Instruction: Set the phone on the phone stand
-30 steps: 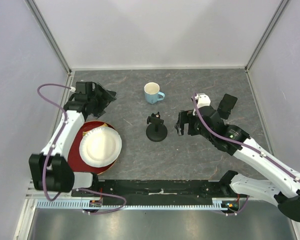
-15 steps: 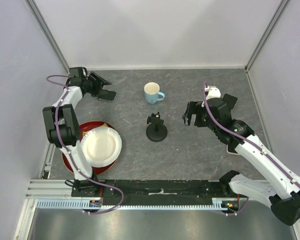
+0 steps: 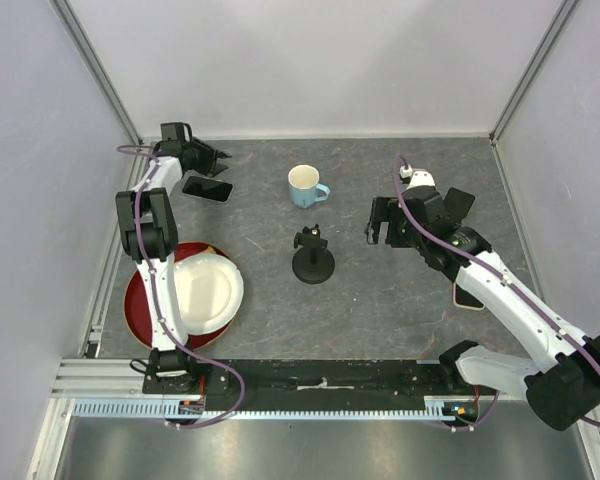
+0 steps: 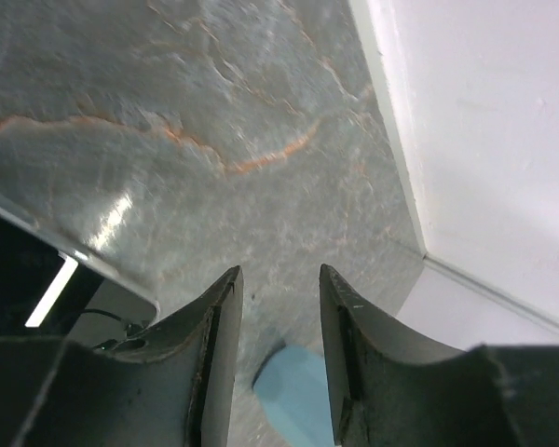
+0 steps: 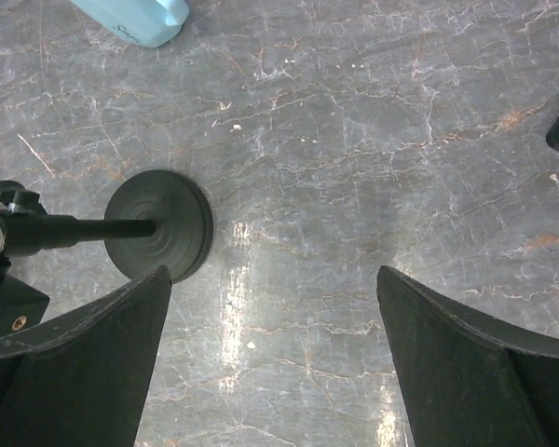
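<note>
The black phone (image 3: pixel 207 187) lies flat on the table at the far left. The left gripper (image 3: pixel 216 160) hovers just beyond it, near the back wall. In the left wrist view its jaws (image 4: pixel 279 279) stand narrowly apart with nothing between them, and a corner of the phone (image 4: pixel 28 270) shows at the lower left. The black phone stand (image 3: pixel 313 258) is upright in the middle of the table. The right gripper (image 3: pixel 378 222) hangs wide open just right of it. In the right wrist view the stand's round base (image 5: pixel 158 226) lies left of the open right gripper (image 5: pixel 275 354).
A light blue cup (image 3: pixel 305 186) stands behind the stand and shows blurred in the left wrist view (image 4: pixel 293 391). A white plate (image 3: pixel 205 290) rests on a red dish (image 3: pixel 140 310) at the near left. Walls close in the back and sides.
The left arm has stretched toward the back-left corner, moving off the phone, and its jaws have narrowed. The right gripper has drawn back a little to the right.
</note>
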